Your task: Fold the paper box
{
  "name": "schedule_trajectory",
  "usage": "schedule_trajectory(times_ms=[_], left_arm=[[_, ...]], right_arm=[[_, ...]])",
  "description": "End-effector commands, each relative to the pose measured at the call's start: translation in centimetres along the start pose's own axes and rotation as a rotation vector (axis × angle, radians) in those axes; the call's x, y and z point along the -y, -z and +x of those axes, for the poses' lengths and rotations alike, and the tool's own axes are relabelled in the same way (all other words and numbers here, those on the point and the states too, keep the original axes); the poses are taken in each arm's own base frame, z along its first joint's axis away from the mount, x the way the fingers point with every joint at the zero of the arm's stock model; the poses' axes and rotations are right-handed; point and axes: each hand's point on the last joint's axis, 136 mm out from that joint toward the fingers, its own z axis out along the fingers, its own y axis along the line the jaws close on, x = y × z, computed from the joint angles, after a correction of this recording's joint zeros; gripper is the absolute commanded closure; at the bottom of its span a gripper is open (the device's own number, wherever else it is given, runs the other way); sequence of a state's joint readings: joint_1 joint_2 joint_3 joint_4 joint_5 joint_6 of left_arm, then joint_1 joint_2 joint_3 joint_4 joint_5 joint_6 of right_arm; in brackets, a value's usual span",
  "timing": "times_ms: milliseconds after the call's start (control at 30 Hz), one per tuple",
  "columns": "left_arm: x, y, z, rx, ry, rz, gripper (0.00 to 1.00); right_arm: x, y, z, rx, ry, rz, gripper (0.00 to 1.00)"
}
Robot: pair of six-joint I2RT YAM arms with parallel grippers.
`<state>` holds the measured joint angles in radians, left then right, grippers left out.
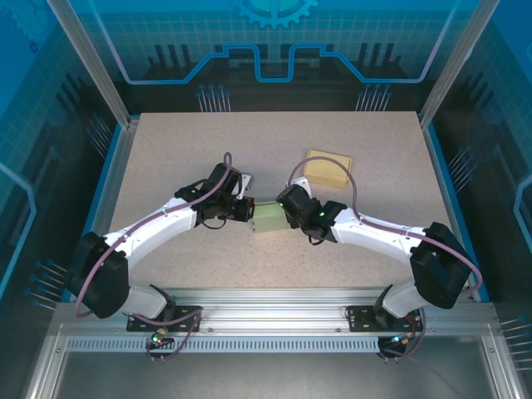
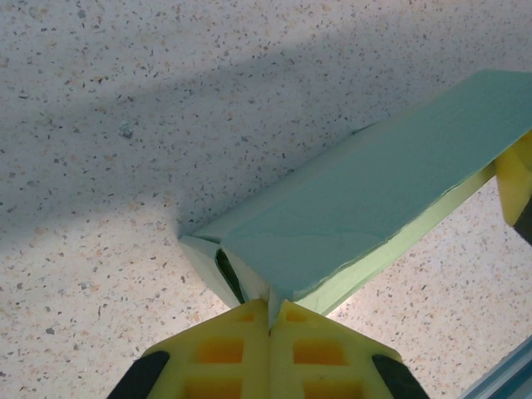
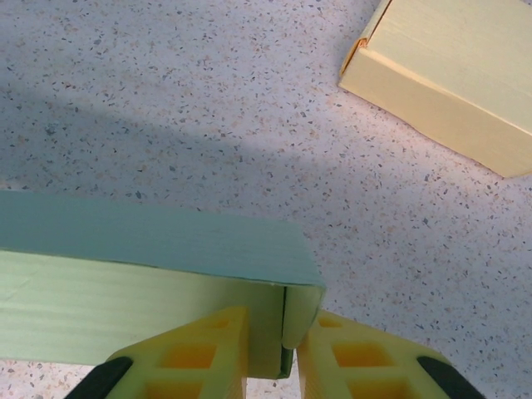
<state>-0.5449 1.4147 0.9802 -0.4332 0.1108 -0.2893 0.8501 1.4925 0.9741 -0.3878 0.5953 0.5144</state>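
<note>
Green card makes up the half-folded box (image 1: pixel 268 218), which hangs above the speckled table (image 1: pixel 183 150) between the two grippers and is held at both ends. The left gripper (image 2: pixel 270 312) has its yellow fingers (image 2: pixel 224 353) pressed flat together, pinching a thin corner flap of the box right at their tips. From there the box (image 2: pixel 366 199) stretches away ahead and to the right of that gripper, with its top panel tilted. The right gripper (image 3: pixel 274 332) has its jaws only narrowly apart, clamped across the end wall of the box (image 3: pixel 150 274), which extends to its left. A closed yellow box (image 3: pixel 457 75) sits ahead and to the right of this gripper, well apart from the green one.
</note>
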Motion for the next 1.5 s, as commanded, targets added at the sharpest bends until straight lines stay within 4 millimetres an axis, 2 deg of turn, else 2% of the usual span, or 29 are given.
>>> schedule_trajectory(times_ms=[0,333,533,567,667,833,967,1100,1167,1233,1367,1467], left_arm=[[-0.1,0.2,0.4,0.005,-0.018,0.000,0.97],[0.3,-1.0,1.2,0.000,0.024,0.057,0.95],[0.5,-0.9,1.7,-0.011,0.015,0.067,0.85],[0.5,-0.5,1.5,0.003,0.006,0.063,0.81],[0.5,1.3,0.3,0.060,-0.026,0.040,0.60],[0.7,4.8,-2.0,0.169,-0.112,-0.010,0.40],[1.4,6.4,-3.4,0.285,-0.322,-0.007,0.35],[3.9,6.2,-2.5,0.466,-0.775,0.102,0.29],[3.8,6.0,-2.9,0.584,-0.879,0.069,0.18],[3.8,5.5,-3.3,0.667,-0.965,0.038,0.02],[4.1,3.1,-1.6,0.588,-1.095,0.094,0.01],[4.5,2.3,-1.0,0.575,-1.119,0.137,0.01]], right_arm=[[-1.2,-0.2,1.2,-0.050,0.055,-0.021,0.78],[-1.2,-0.5,1.5,-0.056,0.048,-0.019,0.80],[-1.2,-0.6,1.6,-0.059,0.044,-0.018,0.82],[-1.2,-0.5,1.6,-0.058,0.043,-0.018,0.82],[-1.2,-0.6,1.6,-0.059,0.044,-0.017,0.82],[-1.3,-0.6,1.6,-0.061,0.043,-0.018,0.82],[-1.4,-0.6,1.6,-0.061,0.043,-0.022,0.82],[-1.4,-0.7,1.7,-0.064,0.044,-0.021,0.82],[-1.4,-0.7,1.7,-0.065,0.043,-0.025,0.82],[-1.6,-0.7,1.7,-0.067,0.043,-0.030,0.82],[-1.7,-0.6,1.5,-0.064,0.037,-0.036,0.82],[-1.6,-0.5,1.4,-0.059,0.032,-0.036,0.82]])
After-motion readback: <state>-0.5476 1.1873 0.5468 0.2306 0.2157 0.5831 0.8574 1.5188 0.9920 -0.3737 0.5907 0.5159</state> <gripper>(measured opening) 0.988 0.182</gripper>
